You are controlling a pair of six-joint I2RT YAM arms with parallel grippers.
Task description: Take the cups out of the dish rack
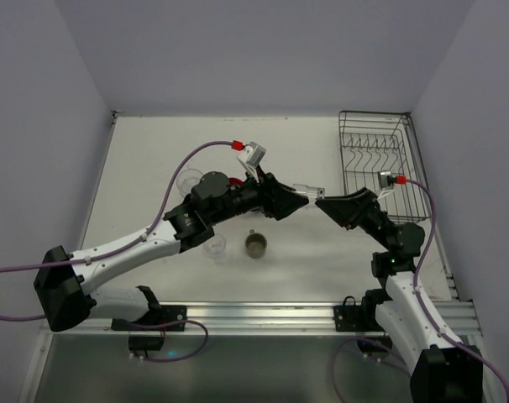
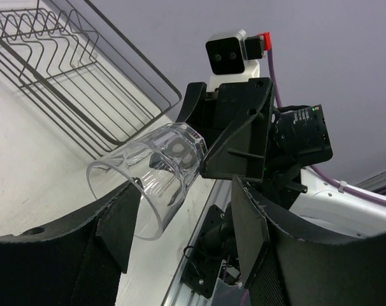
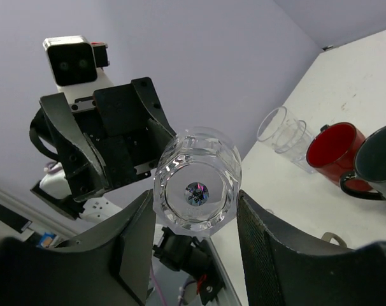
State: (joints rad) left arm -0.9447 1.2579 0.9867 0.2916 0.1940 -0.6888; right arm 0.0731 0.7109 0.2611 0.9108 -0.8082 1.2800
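Right gripper [image 3: 194, 205] clenched on a clear glass tumbler [image 3: 196, 191]. The fingers press its faceted sides near the base, and the base faces the right wrist camera. The tumbler lies on its side in the air, mouth pointing away toward the left gripper [image 2: 183, 210].

Left gripper jaws are released and straddle the tumbler's mouth end. In the left wrist view the rim sits close against one finger pad [image 2: 116, 223], and a clear gap separates it from the other finger. Cannot tell if that pad touches the glass.

From the top view the two grippers meet nose to nose above the middle of the table [image 1: 154, 159], with the tumbler bridging them, off the surface. It is outside the dish rack [image 1: 376, 155], to its left.

The dish rack stands at the far right corner of the table, tines upright.

Other cups on the table:
- The red mug [image 3: 333, 150] and the dark grey-green mug [image 3: 378, 159] touch side by side.
- Two clear tumblers [image 3: 282, 134] lie just beyond them.
- The olive-tan mug [image 1: 256, 243] is upright near the front centre.
- Another clear tumbler [image 1: 214, 245] stands just to its left, under the left arm.
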